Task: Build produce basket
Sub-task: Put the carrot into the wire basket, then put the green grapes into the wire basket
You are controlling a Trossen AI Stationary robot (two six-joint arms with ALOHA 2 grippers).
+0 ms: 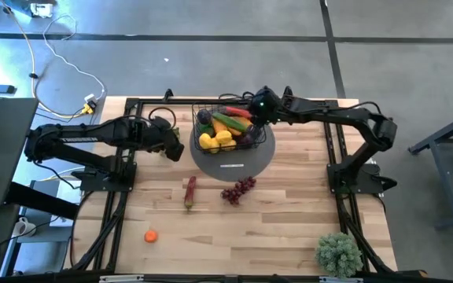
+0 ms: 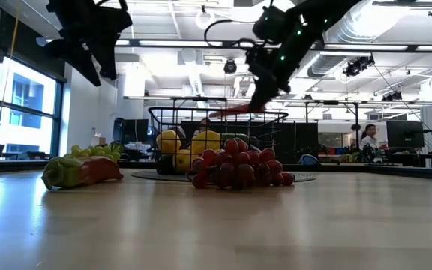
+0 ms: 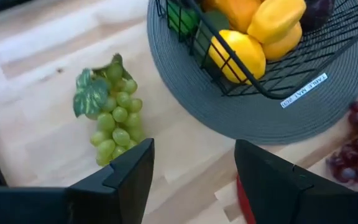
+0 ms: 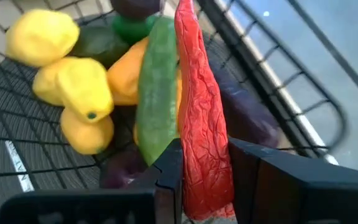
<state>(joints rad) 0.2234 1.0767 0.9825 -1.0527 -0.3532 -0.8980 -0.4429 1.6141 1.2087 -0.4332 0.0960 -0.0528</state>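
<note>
The right gripper (image 4: 205, 186) is clamped on a long red chilli (image 4: 199, 118) and holds it over the black wire basket (image 1: 252, 143), which sits on the grey round mat (image 1: 246, 163) at the back of the table (image 1: 289, 228). The chilli looks light, thin and wrinkled, probably soft plastic, so the pinch near 1 end seems enough, though its free length may swing or catch on the mesh rim. Yellow lemons (image 4: 82, 93) and a green cucumber (image 4: 156, 99) already lie inside the basket.

The left gripper (image 3: 194, 168) hangs with its fingers apart and empty above the table, just beside the mat, over a bunch of green grapes (image 3: 112, 112). That bunch looks lumpy and loosely jointed; a grip across its thick middle would likely hold better than 1 on a single grape or a leaf.

Purple grapes (image 1: 238, 189), another chilli-like piece (image 1: 189, 191) and a small orange fruit (image 1: 151, 236) lie on the table outside the basket.
</note>
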